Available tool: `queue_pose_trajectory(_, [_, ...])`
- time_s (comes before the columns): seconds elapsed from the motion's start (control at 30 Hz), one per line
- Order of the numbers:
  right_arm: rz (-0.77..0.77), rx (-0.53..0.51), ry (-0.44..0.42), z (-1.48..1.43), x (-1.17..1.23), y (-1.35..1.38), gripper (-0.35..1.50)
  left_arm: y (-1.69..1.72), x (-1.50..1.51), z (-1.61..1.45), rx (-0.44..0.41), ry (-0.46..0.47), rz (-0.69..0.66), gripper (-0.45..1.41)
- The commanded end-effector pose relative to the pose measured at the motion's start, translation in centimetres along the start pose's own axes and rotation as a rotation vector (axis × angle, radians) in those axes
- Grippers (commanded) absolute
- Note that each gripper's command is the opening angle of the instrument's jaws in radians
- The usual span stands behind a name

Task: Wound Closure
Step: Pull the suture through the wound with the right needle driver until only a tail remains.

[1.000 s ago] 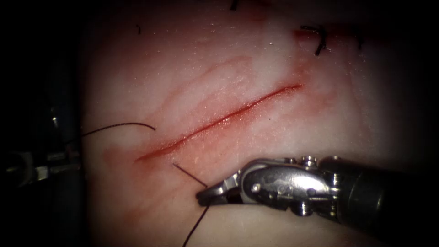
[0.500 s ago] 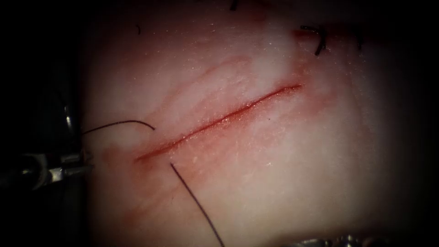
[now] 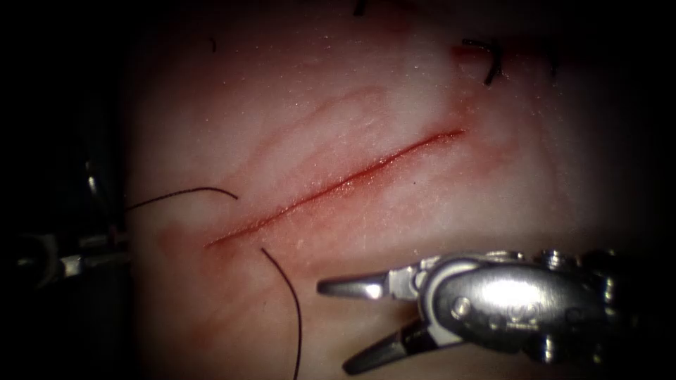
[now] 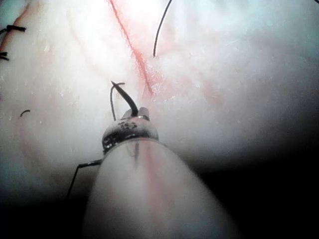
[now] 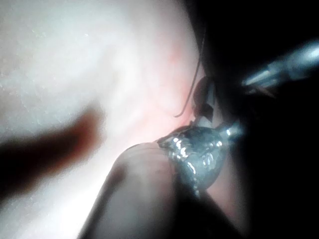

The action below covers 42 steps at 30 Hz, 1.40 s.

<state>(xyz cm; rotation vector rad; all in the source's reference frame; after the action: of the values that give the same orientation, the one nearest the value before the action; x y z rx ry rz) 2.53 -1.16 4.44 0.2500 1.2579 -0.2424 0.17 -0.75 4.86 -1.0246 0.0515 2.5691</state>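
Tissue: pale pork belly tissue (image 3: 394,232) smeared with red fluid (image 3: 176,243), crossed by one long slanting cut (image 3: 338,186). The cut is open along its whole length.

Right claw: the right arm's claw (image 3: 336,327) lies to the right of the cut's lower end, just beside the thread. Its two jaws stand wide apart and hold nothing. Judged from the spread jaws turned toward the strand, it is placed ready to take thread.

Left claw: the left arm's claw (image 4: 139,112) sits well to the left of the cut's lower end, off the edge of the tissue. It is clamped on the curved needle (image 4: 124,97). I cannot tell where along the curve it grips.

Needle: out of the tissue, in the air to the left of the cut. Held out there, it likely keeps the strand off the wound.

Thread: dark thread (image 3: 292,302) enters the tissue just right of the cut's lower end and trails away from the cut. It comes out on the left of the cut and arcs toward the left claw, so one bite spans the cut's lower end. Both lengths lie slack.

Old stitches: short cut ends of thread (image 3: 491,62) stand beyond the cut's upper end.
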Motion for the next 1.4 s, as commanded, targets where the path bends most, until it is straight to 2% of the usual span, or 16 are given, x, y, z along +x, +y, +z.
queue_pose_trajectory(0.03, [-0.016, -0.011, -0.021, 0.12, -0.18, 0.16, 1.38, -0.02, 0.02, 0.08, 0.001, 0.002, 0.001, -0.34])
queue_pose_trajectory(0.2, [-0.043, 0.015, -0.023, 0.5, -0.64, 0.27, 1.36, -0.02, 0.02, 0.08, 0.001, 0.002, 0.001, -0.33])
queue_pose_trajectory(0.4, [-0.114, 0.091, -0.058, 1.0, -1.26, 0.24, 1.35, -0.02, 0.02, 0.08, 0.002, 0.002, 0.001, -0.33])
queue_pose_trajectory(0.53, [-0.145, 0.128, -0.071, 1.11, -1.44, 0.19, 1.33, -0.02, 0.02, 0.08, 0.002, 0.001, 0.001, -0.32])
queue_pose_trajectory(0.6, [-0.153, 0.141, -0.074, 1.13, -1.48, 0.19, 1.31, -0.02, 0.02, 0.08, 0.002, 0.002, 0.001, -0.32])
queue_pose_trajectory(0.73, [-0.155, 0.146, -0.076, 1.19, -1.47, 0.21, 1.15, -0.02, 0.02, 0.08, 0.002, 0.001, 0.001, -0.32])
queue_pose_trajectory(0.77, [-0.153, 0.144, -0.076, 1.21, -1.45, 0.23, 1.04, -0.02, 0.02, 0.08, 0.002, 0.001, 0.001, -0.32])
queue_pose_trajectory(0.87, [-0.146, 0.139, -0.078, 1.28, -1.39, 0.29, 1.03, -0.02, 0.02, 0.08, 0.002, 0.001, 0.001, -0.31])
queue_pose_trajectory(1.03, [-0.14, 0.098, -0.048, 1.28, -1.35, 0.39, 0.69, -0.01, 0.02, 0.07, 0.002, 0.001, 0.001, -0.31])
queue_pose_trajectory(1.1, [-0.14, 0.066, -0.059, 1.25, -1.36, 0.41, 0.73, -0.01, 0.02, 0.07, 0.002, 0.001, 0.0, -0.3])
queue_pose_trajectory(1.27, [-0.121, 0.068, -0.057, 1.08, -1.39, 0.39, 0.76, -0.02, 0.02, 0.07, 0.001, 0.001, 0.001, -0.3])
queue_pose_trajectory(1.3, [-0.116, 0.072, -0.058, 1.05, -1.38, 0.38, 0.73, -0.02, 0.02, 0.07, 0.001, 0.001, 0.001, -0.3])
queue_pose_trajectory(1.33, [-0.105, 0.076, -0.062, 1.01, -1.38, 0.36, 0.61, -0.02, 0.02, 0.07, 0.001, 0.001, 0.001, -0.3])
queue_pose_trajectory(1.4, [-0.105, 0.064, -0.068, 1.02, -1.39, 0.37, 0.59, -0.01, 0.02, 0.07, 0.002, 0.001, 0.0, -0.3])
